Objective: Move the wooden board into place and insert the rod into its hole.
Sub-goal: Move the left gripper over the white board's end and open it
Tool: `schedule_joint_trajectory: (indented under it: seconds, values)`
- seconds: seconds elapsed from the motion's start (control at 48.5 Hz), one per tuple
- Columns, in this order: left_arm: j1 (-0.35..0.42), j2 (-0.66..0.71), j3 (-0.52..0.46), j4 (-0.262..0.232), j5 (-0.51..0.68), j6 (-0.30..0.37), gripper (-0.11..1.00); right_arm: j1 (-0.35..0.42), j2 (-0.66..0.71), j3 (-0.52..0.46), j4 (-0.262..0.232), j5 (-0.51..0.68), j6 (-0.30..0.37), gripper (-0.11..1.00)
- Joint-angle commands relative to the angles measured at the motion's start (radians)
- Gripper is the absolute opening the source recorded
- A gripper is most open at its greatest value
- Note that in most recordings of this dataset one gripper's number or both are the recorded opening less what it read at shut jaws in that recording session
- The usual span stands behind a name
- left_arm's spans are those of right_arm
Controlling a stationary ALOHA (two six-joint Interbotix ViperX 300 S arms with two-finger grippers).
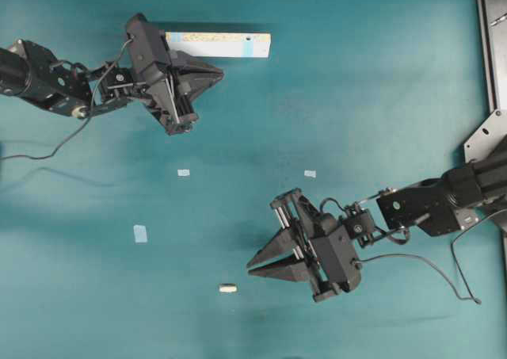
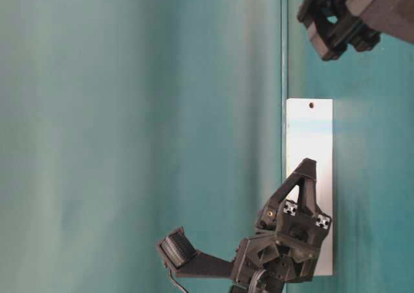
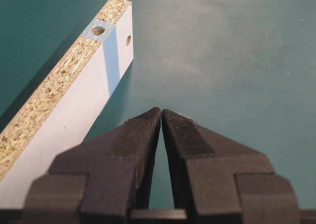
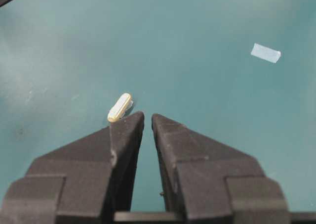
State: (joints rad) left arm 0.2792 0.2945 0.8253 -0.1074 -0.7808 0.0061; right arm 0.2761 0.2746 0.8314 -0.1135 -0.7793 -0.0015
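Rod (image 1: 227,288) lies flat on the green table (image 1: 356,97), just beside the right hand (image 1: 252,264), whose tips stand slightly apart and empty. Wooden board (image 1: 218,44) rests near the left hand (image 1: 215,75) (tips pressed together, holding nothing).

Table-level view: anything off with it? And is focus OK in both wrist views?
Table-level view: rotated a quarter turn, table surface running vertically; wooden board washed out near white. Left wrist view: board's grain and hole crisp, gripper fingers slightly soft. Right wrist view: rod sharp, faint shadow beside it; no glare.
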Motion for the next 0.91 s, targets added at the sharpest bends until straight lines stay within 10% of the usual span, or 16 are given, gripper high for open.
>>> schedule_joint_trajectory:
  seconds: [0.0,0.247,0.412,0.68,0.886]
  values:
    - [-0.006,-0.061,-0.015,0.035,0.052,-0.008,0.16,0.006,-0.028,-0.017,-0.002,-0.006,0.005,0.24]
    - [-0.009,-0.127,-0.051,0.038,0.322,0.002,0.00,0.006,-0.094,-0.060,-0.009,0.239,0.005,-0.01]
    - [-0.028,-0.175,-0.054,0.041,0.387,0.041,0.19,0.006,-0.133,-0.094,-0.011,0.382,0.005,0.01]
    - [-0.060,-0.250,-0.064,0.041,0.515,0.147,0.86,0.008,-0.155,-0.115,-0.011,0.436,0.005,0.65]
    - [-0.034,-0.314,-0.067,0.041,0.580,0.190,0.90,0.008,-0.187,-0.117,-0.011,0.436,0.005,0.99]
